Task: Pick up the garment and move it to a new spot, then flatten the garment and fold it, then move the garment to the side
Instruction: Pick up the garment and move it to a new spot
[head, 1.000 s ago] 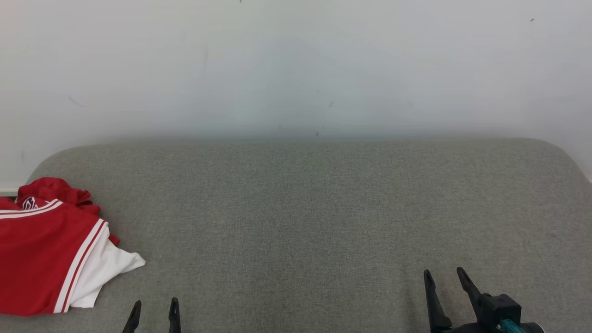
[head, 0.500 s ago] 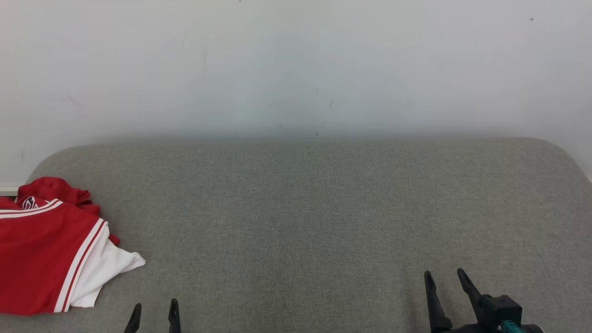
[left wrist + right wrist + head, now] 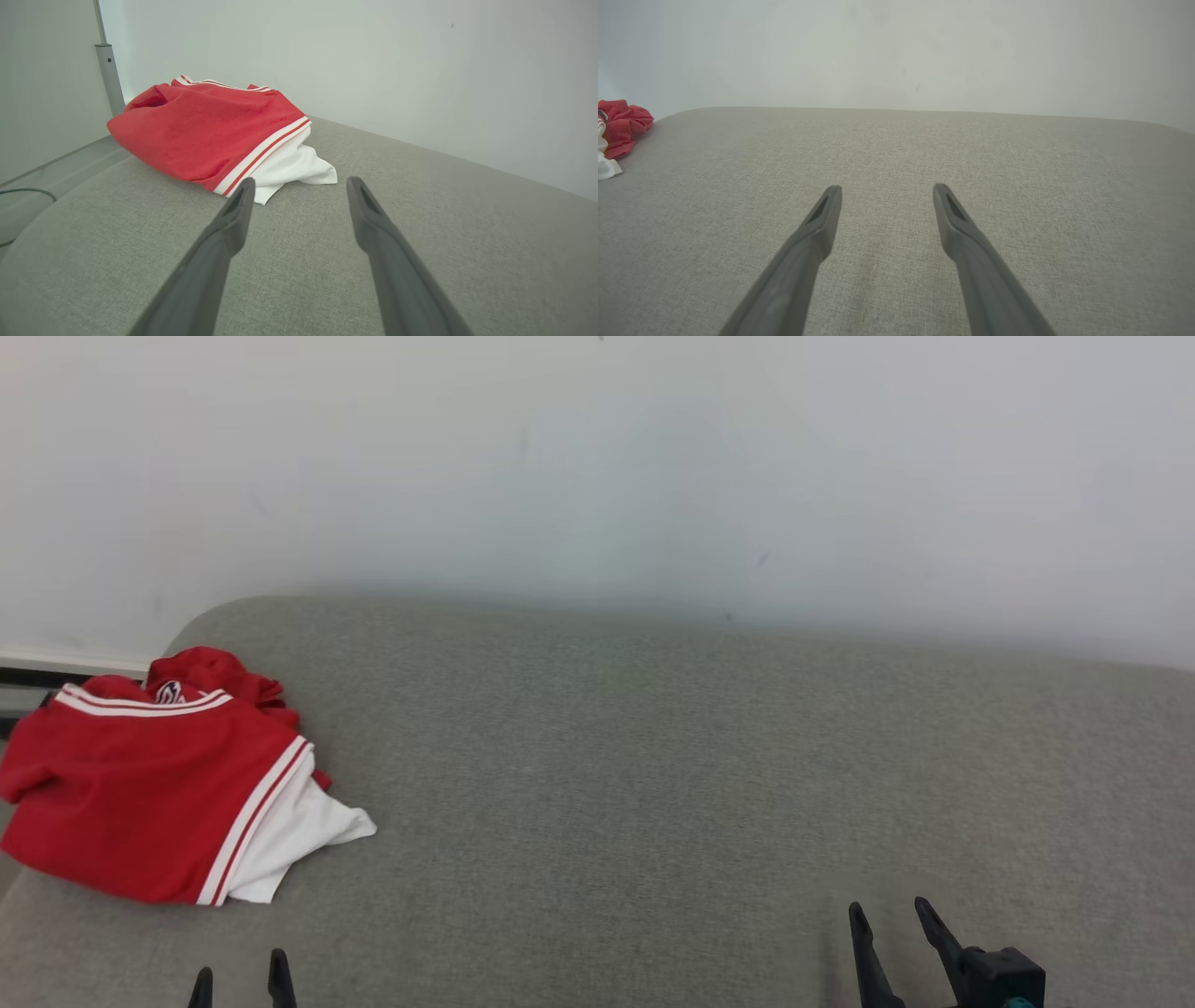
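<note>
The garment (image 3: 140, 793), red with white stripes and a white layer spilling from beneath, lies crumpled at the far left end of the grey padded surface (image 3: 653, 784), near its rounded edge and the wall (image 3: 597, 476). The left tool (image 3: 239, 971) hovers near it, fingers spread and empty, aimed towards the white hem. The right tool (image 3: 888, 907) sits well apart over bare fabric, likewise spread and empty. The pick-up is not yet begun. Bring the left tool low onto a raised fold, probably the striped edge, since the layers beneath are hidden, and pinch enough cloth to lift it whole
</note>
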